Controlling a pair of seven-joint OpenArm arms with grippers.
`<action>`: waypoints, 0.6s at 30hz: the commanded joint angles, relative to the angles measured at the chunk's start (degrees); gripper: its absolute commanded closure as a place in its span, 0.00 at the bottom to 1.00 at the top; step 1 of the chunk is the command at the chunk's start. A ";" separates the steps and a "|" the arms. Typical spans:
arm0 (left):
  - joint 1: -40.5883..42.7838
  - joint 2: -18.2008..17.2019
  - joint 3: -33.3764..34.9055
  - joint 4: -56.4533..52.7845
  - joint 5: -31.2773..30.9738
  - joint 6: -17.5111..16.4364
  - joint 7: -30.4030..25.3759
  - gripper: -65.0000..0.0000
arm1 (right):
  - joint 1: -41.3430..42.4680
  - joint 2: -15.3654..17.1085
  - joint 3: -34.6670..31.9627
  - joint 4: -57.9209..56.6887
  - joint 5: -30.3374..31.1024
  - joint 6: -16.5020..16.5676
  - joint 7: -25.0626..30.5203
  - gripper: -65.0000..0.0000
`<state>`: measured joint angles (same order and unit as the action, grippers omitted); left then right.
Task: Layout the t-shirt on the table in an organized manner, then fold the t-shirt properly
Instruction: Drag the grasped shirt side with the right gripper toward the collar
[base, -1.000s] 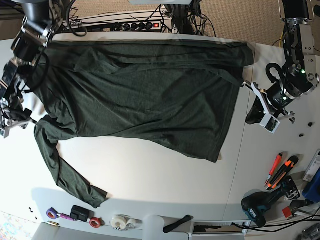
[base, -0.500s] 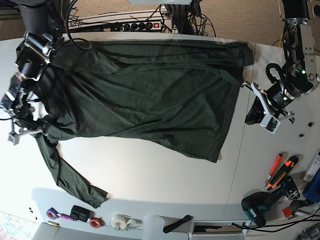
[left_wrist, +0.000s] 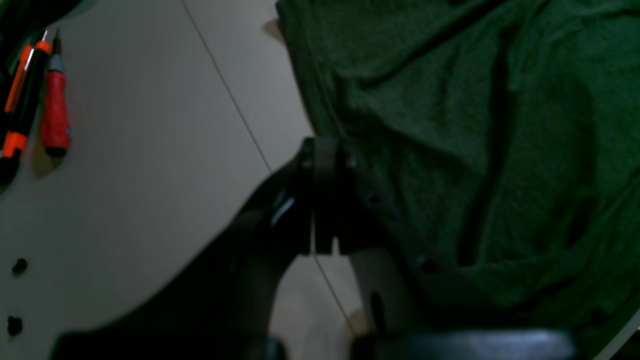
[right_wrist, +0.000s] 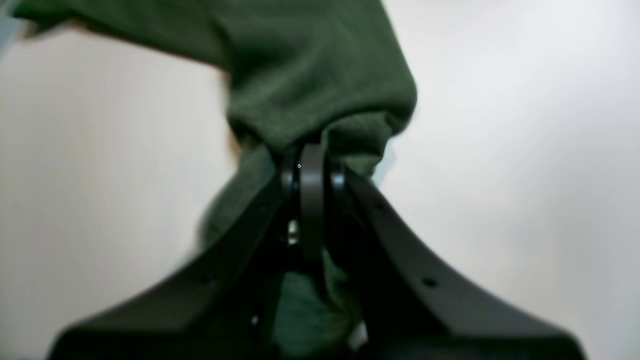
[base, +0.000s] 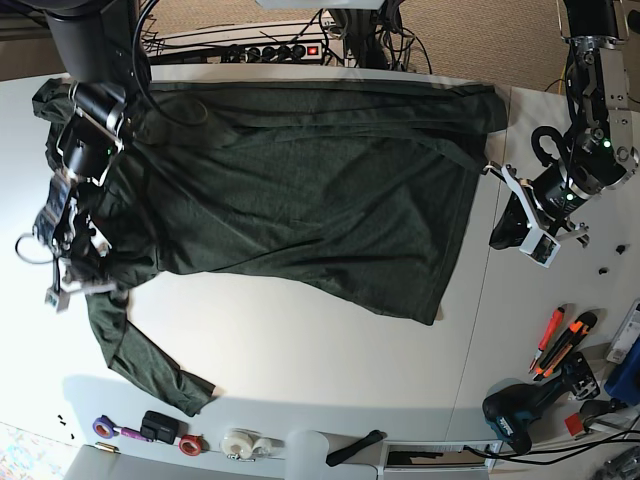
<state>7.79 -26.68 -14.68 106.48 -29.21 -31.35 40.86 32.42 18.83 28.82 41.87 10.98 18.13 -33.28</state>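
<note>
Left arm (base: 585, 120), right side of the base view: black jointed segments, a looped black cable beside the wrist, small green indicator lights on the wrist housing. Its gripper (base: 520, 225) carries white bracket-like plates over black finger parts. In the left wrist view the left gripper (left_wrist: 320, 210) reads as matte black, two curved fingers meeting at a flat rounded tip, small round screw heads along the right finger.

Right arm (base: 85, 130), left side of the base view: black cylindrical segments with silver-grey bands, black cables running from the top edge. Right gripper (right_wrist: 310, 175): matte black, two flaring fingers, glossy rounded tip pads, screw holes on the right finger.
</note>
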 joint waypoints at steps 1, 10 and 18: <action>-0.66 -0.81 -0.48 0.92 -0.79 0.20 -1.44 1.00 | 3.50 1.29 0.00 1.03 1.53 0.61 1.81 1.00; -0.66 -0.81 -0.48 0.92 -0.46 0.42 -1.49 1.00 | 7.08 -0.26 -8.81 1.03 1.66 6.49 3.37 1.00; -0.66 -0.81 -0.50 0.92 1.20 3.28 -1.44 0.90 | 7.48 -0.04 -24.44 1.22 4.61 13.29 2.64 0.78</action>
<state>7.79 -26.68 -14.70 106.48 -27.44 -28.29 40.86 37.52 17.80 4.12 41.93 14.81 30.72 -32.12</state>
